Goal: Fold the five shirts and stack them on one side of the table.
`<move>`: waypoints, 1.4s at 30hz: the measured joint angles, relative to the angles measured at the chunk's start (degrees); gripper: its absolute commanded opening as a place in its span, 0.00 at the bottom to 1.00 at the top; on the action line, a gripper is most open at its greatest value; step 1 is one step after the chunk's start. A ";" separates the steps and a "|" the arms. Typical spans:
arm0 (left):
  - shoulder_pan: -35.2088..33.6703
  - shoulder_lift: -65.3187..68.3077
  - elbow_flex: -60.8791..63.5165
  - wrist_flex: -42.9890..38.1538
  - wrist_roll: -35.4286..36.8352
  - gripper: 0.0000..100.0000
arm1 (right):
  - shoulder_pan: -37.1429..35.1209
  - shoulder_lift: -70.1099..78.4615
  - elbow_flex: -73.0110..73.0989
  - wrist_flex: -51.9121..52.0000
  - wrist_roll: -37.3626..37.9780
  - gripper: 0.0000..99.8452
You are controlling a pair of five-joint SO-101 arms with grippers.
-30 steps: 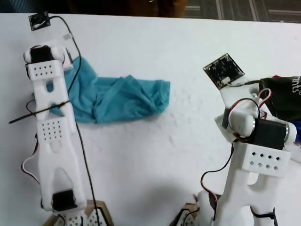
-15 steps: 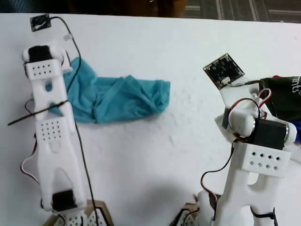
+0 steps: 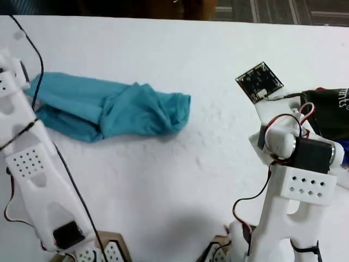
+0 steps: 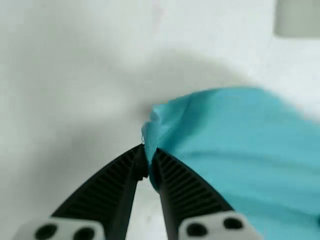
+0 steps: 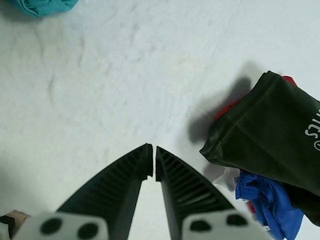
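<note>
The left wrist view shows the left gripper [image 4: 148, 156] pinching the teal shirt [image 4: 240, 150] at its edge. The high view places this shirt near the table's [image 3: 180, 180] left edge. The right gripper [image 5: 153, 152] is closed and empty.

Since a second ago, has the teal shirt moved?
Yes. The teal shirt slid away from the unmoving right arm, toward the table's opposite edge.

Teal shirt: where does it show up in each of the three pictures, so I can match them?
High view: the teal shirt lies bunched on the left half of the table.
Left wrist view: close up, its edge pinched at the tips of the left claw.
Right wrist view: a small corner of it at the picture's edge, far beyond the right claw.
Shared landmark: the white table under it.
</note>
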 measured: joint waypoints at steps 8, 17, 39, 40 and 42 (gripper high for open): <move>-2.37 0.00 21.10 0.00 -10.64 0.03 | 0.00 0.00 0.00 0.00 0.00 0.02; -3.08 0.00 25.49 0.00 -13.89 0.03 | 0.00 0.00 4.22 -0.26 0.00 0.02; -7.38 -6.95 16.70 -1.14 -15.30 0.19 | -12.92 1.76 13.45 -16.79 -2.20 0.02; -6.42 -6.95 15.74 -1.23 -11.96 0.16 | -12.92 3.25 13.45 -18.46 -3.96 0.02; -2.90 -6.95 14.68 -1.85 -6.51 0.08 | -14.15 7.38 13.19 -21.01 -7.56 0.02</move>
